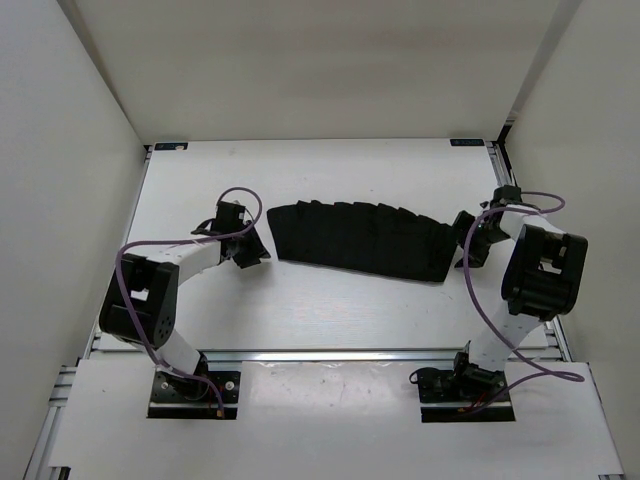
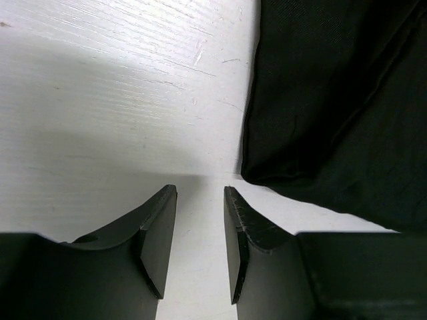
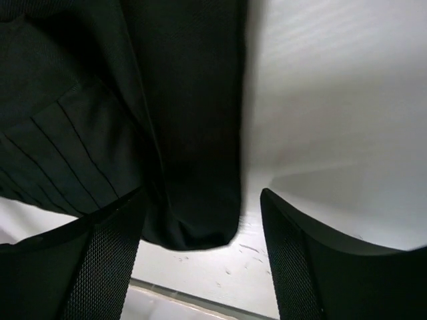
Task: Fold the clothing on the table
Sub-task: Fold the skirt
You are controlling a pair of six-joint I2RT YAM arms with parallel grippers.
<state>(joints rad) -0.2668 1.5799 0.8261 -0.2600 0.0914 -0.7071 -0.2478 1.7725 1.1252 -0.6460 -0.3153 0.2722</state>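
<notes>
- A black pleated clothing lies flat as a long, slightly curved band across the middle of the white tabletop. Its long axis runs left to right between the two arms.
- The left claw sits just beside the band's left end. Its wrist view shows the jaws partly apart with only bare tabletop between them. The cloth's corner lies just ahead and to the right, apart from both fingers, so this claw holds nothing.
- The right claw sits at the band's right end. Its wrist view shows the jaws spread wide, with the narrow end of the cloth lying in the gap. The cloth is close by the left finger and clear of the other, and nothing is pinched.
- The right claw looks the nearer of the two, already straddling its end, while the left would need to shift right onto its corner.
- The tabletop shows faint wood grain and light scratches, with a metal rail along the near edge and black marks at the far corners.
- Plain white walls close in three sides.
</notes>
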